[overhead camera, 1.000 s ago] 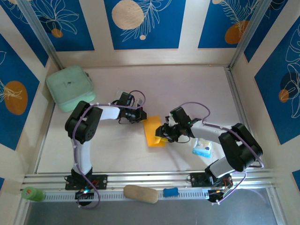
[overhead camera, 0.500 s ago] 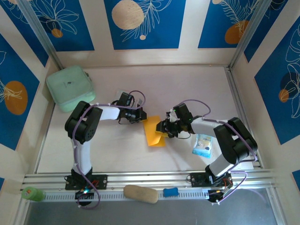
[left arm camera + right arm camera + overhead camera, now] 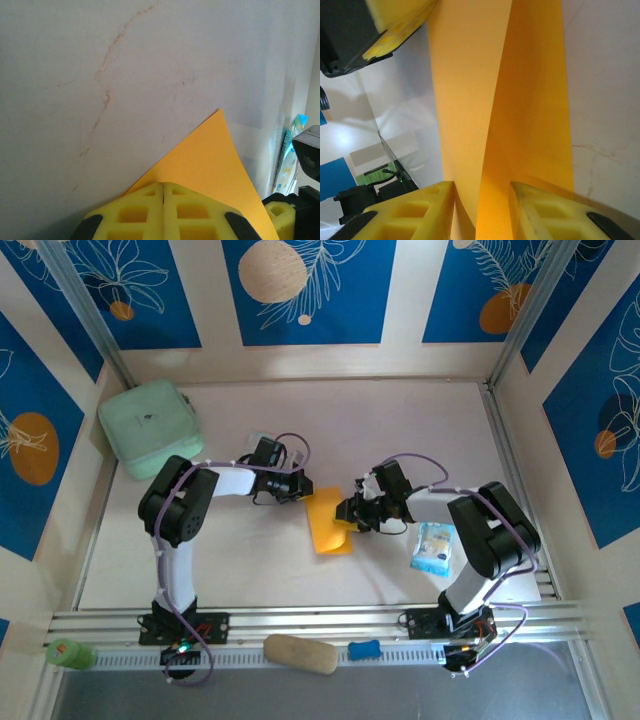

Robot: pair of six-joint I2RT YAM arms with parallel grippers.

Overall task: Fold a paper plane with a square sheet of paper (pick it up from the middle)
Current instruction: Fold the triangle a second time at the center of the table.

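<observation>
The square sheet of paper (image 3: 328, 528) is orange-yellow and lies mid-table, its right part folded up. My left gripper (image 3: 297, 487) is shut, its yellow pads (image 3: 145, 212) pressed on the sheet (image 3: 215, 165) at its upper left corner. My right gripper (image 3: 347, 514) is at the sheet's right edge. In the right wrist view its jaws (image 3: 482, 189) stand apart, and a raised fold of the sheet (image 3: 470, 90) runs between them, brushing both pads. The left gripper's pad (image 3: 400, 20) shows at the sheet's far end.
A mint-green pouch (image 3: 150, 425) sits at the back left by the wall. A small blue-and-white packet (image 3: 433, 548) lies just in front of my right forearm. On the front rail lie a tan oval lump (image 3: 300, 653), a blue piece (image 3: 365, 649) and a green object (image 3: 68, 653).
My right gripper has shifted slightly up and left onto the sheet's right edge, its arm drawing in, and its jaws have narrowed around the fold. The left gripper has not moved.
</observation>
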